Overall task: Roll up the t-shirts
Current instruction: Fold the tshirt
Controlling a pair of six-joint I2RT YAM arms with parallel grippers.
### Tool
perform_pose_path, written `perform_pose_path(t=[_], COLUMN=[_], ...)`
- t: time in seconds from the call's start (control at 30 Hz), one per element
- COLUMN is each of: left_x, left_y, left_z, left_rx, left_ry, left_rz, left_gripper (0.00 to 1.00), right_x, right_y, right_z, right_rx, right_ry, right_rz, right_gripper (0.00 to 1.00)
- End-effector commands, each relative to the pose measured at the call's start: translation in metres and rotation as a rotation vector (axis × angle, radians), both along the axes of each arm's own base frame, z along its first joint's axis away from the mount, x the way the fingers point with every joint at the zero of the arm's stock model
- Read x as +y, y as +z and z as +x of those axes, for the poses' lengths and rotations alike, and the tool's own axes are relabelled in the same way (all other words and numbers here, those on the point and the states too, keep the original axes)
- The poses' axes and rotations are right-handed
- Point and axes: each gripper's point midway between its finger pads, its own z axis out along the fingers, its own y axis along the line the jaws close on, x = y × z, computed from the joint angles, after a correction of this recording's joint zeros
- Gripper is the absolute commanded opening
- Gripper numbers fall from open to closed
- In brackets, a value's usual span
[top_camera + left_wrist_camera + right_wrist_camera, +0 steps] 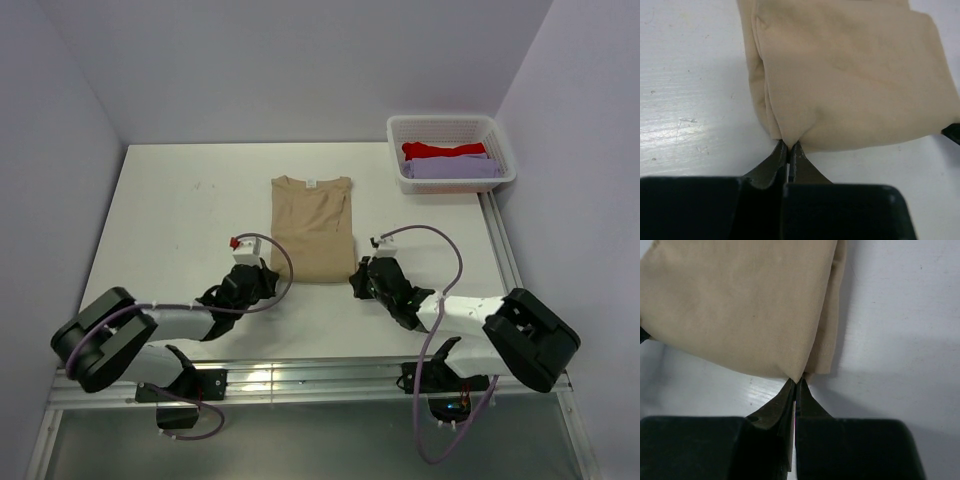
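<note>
On the worktop lies the tan t-shirt, folded into a long strip but not yet rolled. At its near corners, the left end effector and right end effector are each pinched closed on the hem, seemingly ready to begin rolling. Beyond its far right corner, the red t-shirt and lavender t-shirt sit in a basket.

Robot lab test cell, pale walls closing in a white table on three sides, metal rail running along the near edge (arm bases bolted there), cables looping.
</note>
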Motion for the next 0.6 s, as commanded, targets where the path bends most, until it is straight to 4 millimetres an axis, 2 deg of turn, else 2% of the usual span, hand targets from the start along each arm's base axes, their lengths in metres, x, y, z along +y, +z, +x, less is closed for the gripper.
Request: perform_pose_path(t=[0.0, 0.03, 0.07, 0.1, 0.2, 0.23, 0.37, 0.47, 0.57], left_x=[0.001, 0.001, 0.005, 0.004, 0.006, 0.005, 0.010, 0.012, 0.015], left_y=[0.020, 0.023, 0.019, 0.030, 0.038, 0.038, 0.038, 0.043, 0.036], left_z=[-0.006, -0.008, -0.014, -0.016, -0.027, -0.032, -0.044, -0.054, -0.063], left_rx=[0.005, 0.008, 0.039, 0.024, 0.041, 0.055, 0.096, 0.105, 0.132], left_ry=[0.014, 0.010, 0.015, 0.013, -0.005, -0.023, -0.014, -0.031, -0.035], left_rz=[-0.052, -0.061, -0.050, -0.076, -0.108, -0.117, -0.153, -0.188, -0.209], left_gripper=[0.00, 0.00, 0.00, 0.00, 0.00, 0.00, 0.00, 0.00, 0.00], right_x=[-0.006, -0.005, -0.002, 0.000, 0.003, -0.002, -0.006, -0.004, -0.007], right_y=[0.010, 0.014, 0.015, 0.014, 0.018, 0.013, 0.014, 0.025, 0.029], right_z=[-0.003, -0.005, -0.008, -0.013, -0.016, -0.020, -0.027, -0.036, -0.041], right_rx=[0.000, 0.001, 0.001, 0.023, 0.050, 0.080, 0.121, 0.111, 0.120], right_ry=[-0.029, -0.030, -0.009, 0.010, 0.010, -0.002, -0.007, 0.022, 0.016], right_rz=[0.030, 0.047, 0.062, 0.065, 0.085, 0.063, 0.043, 0.088, 0.096], right_gripper=[0.00, 0.00, 0.00, 0.00, 0.00, 0.00, 0.00, 0.00, 0.00])
